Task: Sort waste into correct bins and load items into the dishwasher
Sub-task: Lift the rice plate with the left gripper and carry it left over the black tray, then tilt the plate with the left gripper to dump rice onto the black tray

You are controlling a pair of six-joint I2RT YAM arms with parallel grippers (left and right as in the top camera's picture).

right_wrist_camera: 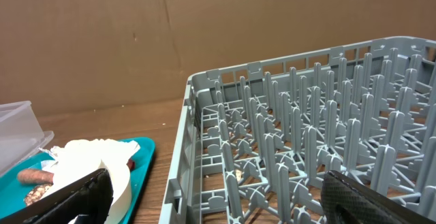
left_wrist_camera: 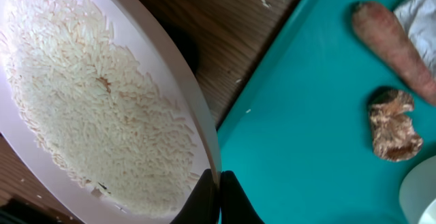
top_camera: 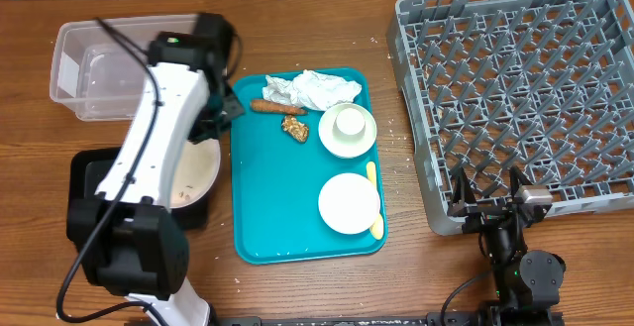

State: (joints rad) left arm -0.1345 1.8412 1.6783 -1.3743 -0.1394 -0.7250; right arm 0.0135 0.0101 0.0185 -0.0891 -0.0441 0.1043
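Note:
My left gripper (left_wrist_camera: pixel 219 183) is shut on the rim of the pale dinner plate (left_wrist_camera: pixel 102 101), which carries a layer of white rice grains (left_wrist_camera: pixel 88 94). Seen from overhead, the plate (top_camera: pixel 201 170) hangs over the right end of the black tray (top_camera: pixel 89 179), under my left arm. The teal tray (top_camera: pixel 297 237) holds the crumpled napkin (top_camera: pixel 312 88), the orange-brown food stick (top_camera: pixel 269 107), the brown lump (top_camera: pixel 294 128), a cup in a small dish (top_camera: pixel 348 128), a white bowl (top_camera: pixel 349 203) and a yellow spoon (top_camera: pixel 373 202). My right gripper (top_camera: pixel 487 189) stands open and empty at the grey dish rack's (top_camera: pixel 525 98) front edge.
The clear plastic tub (top_camera: pixel 99 68) stands at the back left, behind the black tray. The rack fills the right side of the table, its upright pegs (right_wrist_camera: pixel 306 149) close in front of my right fingers (right_wrist_camera: pixel 75 197). Brown cardboard walls the back.

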